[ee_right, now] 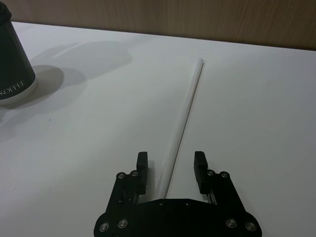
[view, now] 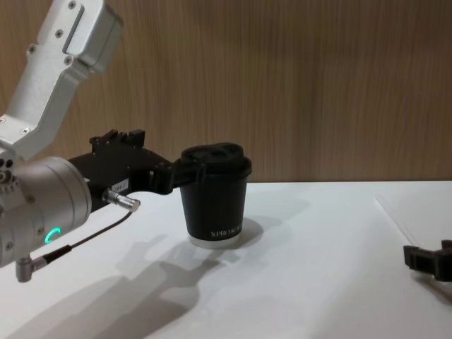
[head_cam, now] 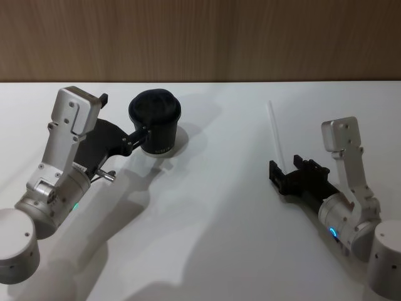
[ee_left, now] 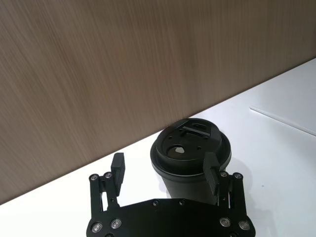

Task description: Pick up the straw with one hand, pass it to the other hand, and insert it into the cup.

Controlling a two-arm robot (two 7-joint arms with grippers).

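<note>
Right gripper straddling straw, thin, white, translucent

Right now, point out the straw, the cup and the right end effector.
straw point(ee_right: 183, 121), right wrist view, mid tube.
cup point(view: 215, 205), chest view, side wall.
right end effector point(ee_right: 171, 159), right wrist view, between its fingertips.

The right wrist view's edge cuts off the cup and part of its lettering. The near end of the straw hides under the right gripper.
</note>
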